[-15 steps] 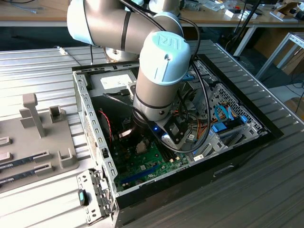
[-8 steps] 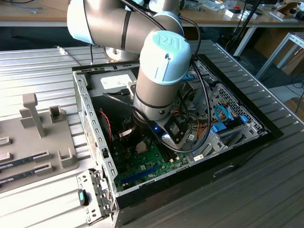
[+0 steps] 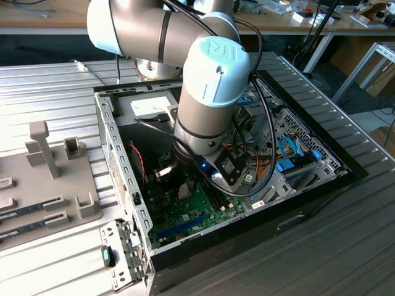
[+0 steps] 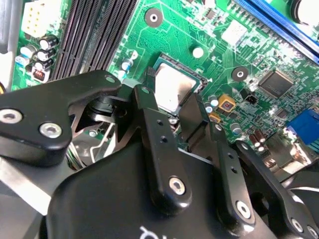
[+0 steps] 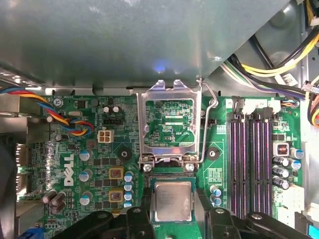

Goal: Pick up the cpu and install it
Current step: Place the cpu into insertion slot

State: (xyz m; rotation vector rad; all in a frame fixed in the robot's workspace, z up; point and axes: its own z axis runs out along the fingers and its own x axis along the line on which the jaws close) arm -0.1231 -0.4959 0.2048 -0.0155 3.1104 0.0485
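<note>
Cpu (image 5: 172,200) lies flat in the open socket on the motherboard (image 5: 99,149), silvery lid up, green rim just visible. It is square, so there is no real long axis. Its edges run parallel to the socket walls with no visible tilt, and I can't make out a corner marker.

Call the memory slots' (image 5: 251,164) side 3 o'clock of the socket. The load plate (image 5: 169,90) is then flipped up at 12 o'clock. The wire lever (image 5: 215,102) is raised along the 3 o'clock side. My guess is that both are open so you can drop the chip straight in.

Gripper (image 5: 173,209) sits right over the chip, with its fingers (image 5: 135,219) at the 9 and 3 o'clock edges. They are closed to about the chip's width, one against each side in the first wrist view. I read that as pinching the chip, not just flanking it. In the second wrist view one fingertip overlaps a chip corner, so contact there is unclear.

In the exterior view the arm (image 3: 210,92) reaches down into the computer case (image 3: 117,142). The wrist points straight down, probably to keep the approach vertical between the case walls. A grey fixture tray (image 3: 62,185) is at 9 o'clock, well apart from the case.
</note>
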